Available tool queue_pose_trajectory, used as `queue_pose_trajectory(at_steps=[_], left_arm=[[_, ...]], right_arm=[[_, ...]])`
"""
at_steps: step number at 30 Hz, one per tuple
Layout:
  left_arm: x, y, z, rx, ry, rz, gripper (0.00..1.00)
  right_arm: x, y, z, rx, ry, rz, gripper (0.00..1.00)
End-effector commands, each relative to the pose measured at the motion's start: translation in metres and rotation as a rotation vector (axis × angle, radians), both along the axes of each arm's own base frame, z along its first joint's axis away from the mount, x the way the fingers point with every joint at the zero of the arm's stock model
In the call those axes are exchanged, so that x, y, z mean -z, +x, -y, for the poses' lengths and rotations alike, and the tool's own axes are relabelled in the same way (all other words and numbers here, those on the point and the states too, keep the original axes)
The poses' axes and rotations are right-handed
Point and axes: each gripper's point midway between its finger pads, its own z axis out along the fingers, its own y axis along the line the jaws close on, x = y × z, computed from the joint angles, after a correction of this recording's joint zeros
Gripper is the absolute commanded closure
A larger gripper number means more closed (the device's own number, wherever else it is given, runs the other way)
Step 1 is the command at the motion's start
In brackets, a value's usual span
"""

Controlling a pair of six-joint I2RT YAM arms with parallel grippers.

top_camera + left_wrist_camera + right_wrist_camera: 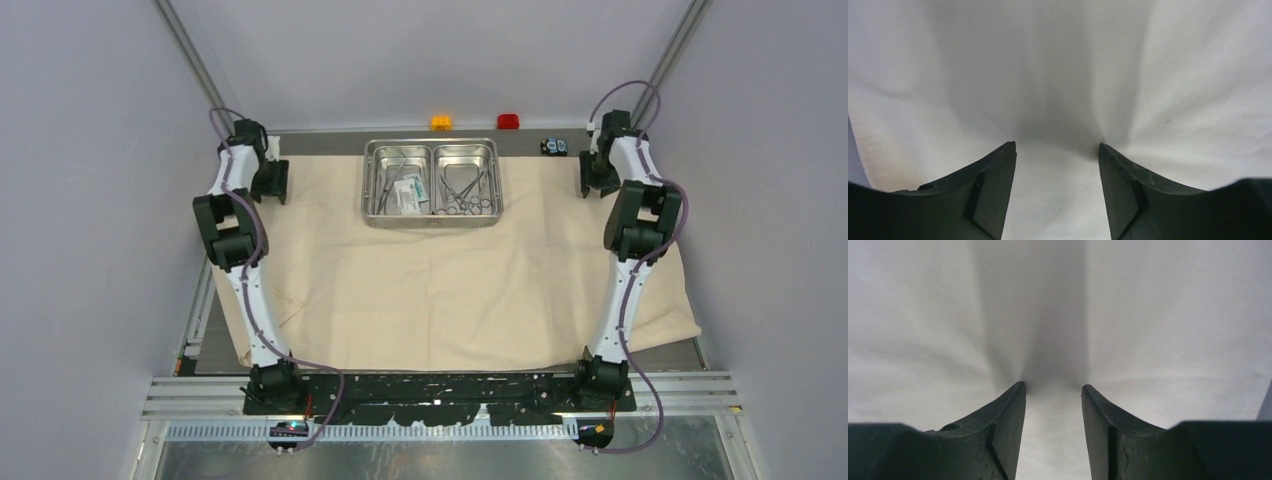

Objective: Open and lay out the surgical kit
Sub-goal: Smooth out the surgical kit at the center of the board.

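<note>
Arms outstretched; left tool (1056, 146), right tool (1053, 385) agape on cloth (430, 290)

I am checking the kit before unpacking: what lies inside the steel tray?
In the steel tray, the left compartment holds white and teal packets beside slim steel tools; the right holds ring-handled clamps, piled together. Whatever lies under the packets or clamps is covered.

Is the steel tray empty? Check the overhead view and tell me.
No, the tray holds ring-handled clamps in its right compartment and a white packet in its left.
</note>
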Motion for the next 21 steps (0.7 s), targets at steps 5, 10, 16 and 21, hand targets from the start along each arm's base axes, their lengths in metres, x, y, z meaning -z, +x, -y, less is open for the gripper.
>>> queue_pose_trajectory(at_steps=[5, 10, 16, 21], left_arm=[[-0.061, -0.070, -0.035, 0.022, -0.074, 0.079, 0.29], [-0.084, -0.123, 0.000, 0.185, -0.094, 0.163, 0.24], [-0.074, -0.186, 0.056, 0.416, -0.145, 0.152, 0.20], [-0.047, -0.218, 0.077, 0.570, -0.125, 0.023, 0.23]], right_arm=[[-0.089, -0.042, 0.009, -0.029, 0.078, 0.185, 0.46], [-0.101, -0.073, -0.023, -0.095, 0.169, 0.211, 0.46], [-0.093, -0.098, -0.054, -0.161, 0.224, 0.189, 0.46], [-0.083, -0.110, -0.076, -0.205, 0.266, 0.167, 0.47]])
